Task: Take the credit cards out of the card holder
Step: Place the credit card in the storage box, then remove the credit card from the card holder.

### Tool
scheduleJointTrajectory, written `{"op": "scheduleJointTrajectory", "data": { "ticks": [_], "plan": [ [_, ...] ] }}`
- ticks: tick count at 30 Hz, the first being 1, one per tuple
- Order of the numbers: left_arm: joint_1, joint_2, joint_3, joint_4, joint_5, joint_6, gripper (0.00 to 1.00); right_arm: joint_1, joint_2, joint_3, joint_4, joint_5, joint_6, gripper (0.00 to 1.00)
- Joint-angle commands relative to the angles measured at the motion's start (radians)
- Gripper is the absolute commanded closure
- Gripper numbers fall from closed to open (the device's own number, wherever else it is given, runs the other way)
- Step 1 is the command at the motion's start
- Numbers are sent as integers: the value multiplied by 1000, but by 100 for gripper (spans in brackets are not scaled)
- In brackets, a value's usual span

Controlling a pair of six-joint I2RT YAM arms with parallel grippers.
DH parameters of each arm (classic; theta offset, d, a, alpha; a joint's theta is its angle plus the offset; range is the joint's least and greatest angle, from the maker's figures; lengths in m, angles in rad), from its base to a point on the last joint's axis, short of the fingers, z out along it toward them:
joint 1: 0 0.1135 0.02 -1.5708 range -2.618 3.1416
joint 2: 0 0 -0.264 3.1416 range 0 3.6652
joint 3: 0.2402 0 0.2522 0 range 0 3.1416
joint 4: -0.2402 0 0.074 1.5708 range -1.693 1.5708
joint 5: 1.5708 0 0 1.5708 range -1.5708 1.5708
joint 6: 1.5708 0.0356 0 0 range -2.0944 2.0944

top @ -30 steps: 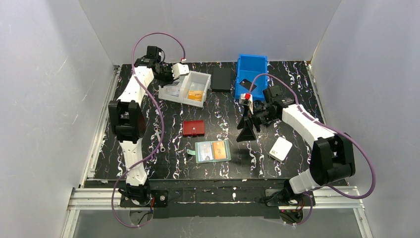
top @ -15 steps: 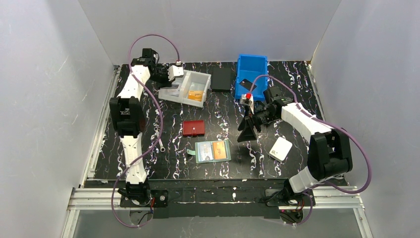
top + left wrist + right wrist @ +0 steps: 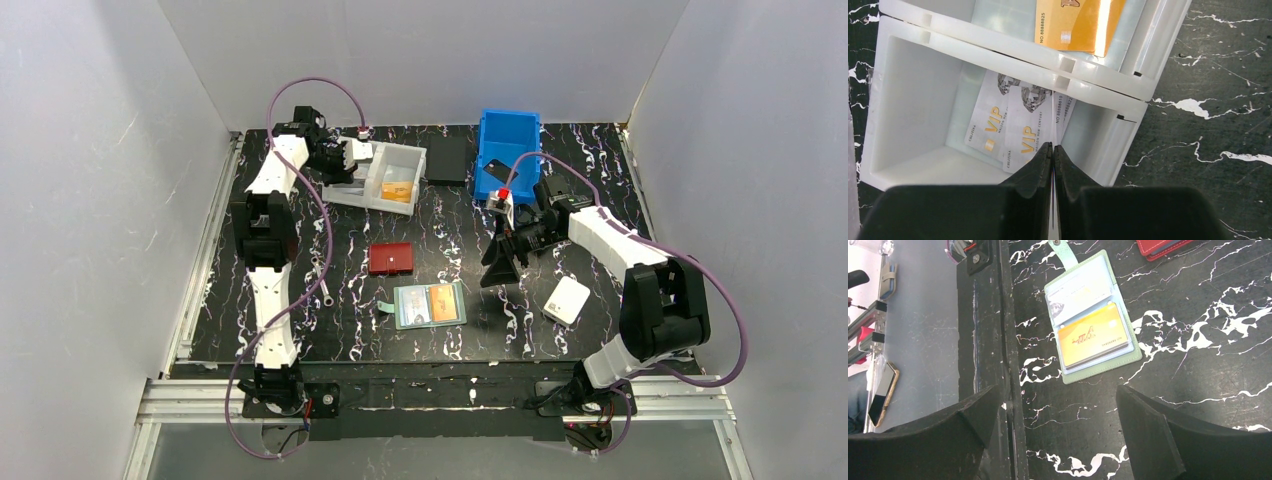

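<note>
The sage-green card holder (image 3: 430,305) lies open on the table's near middle. 2 cards sit in its clear pockets: an orange card (image 3: 1093,340) and a pale card (image 3: 1075,290). They look light, stiff and slick, so pinch whichever edge stands clear and slide along the pocket. The soft holder will likely drag unless pinned. The right gripper (image 3: 497,265) hovers just beside it, jaws spread wide, empty. The left gripper (image 3: 1053,147) is clenched on what looks like an edge-on card (image 3: 1053,115) over the white tray (image 3: 372,198), above at least 3 VIP cards (image 3: 998,125).
</note>
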Motion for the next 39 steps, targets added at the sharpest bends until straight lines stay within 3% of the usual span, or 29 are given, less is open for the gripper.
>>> {"op": "scheduleJointTrajectory", "data": {
  "ticks": [1,8,18,26,28,33,39],
  "plan": [
    [5,16,32,-4,54,0,92,-9,16,28,-18,-40,-21,5],
    [5,-33,-67,174,-2,-89,78,-11,18,29,-20,-46,-25,5],
    [-12,-210,-269,594,-131,-330,63,-12,6,24,-17,-47,-24,5],
    [-15,-319,-301,678,-128,-510,56,-12,-11,15,-1,-33,-18,4],
    [-15,-393,-352,727,-130,-654,53,-12,-9,15,1,-22,-19,4],
    [-13,-699,-654,955,-115,-1197,34,-15,-26,23,-22,43,-76,5],
    [-2,-1035,-1054,970,-50,-1838,14,-46,-111,-20,16,96,-101,5]
  ]
}}
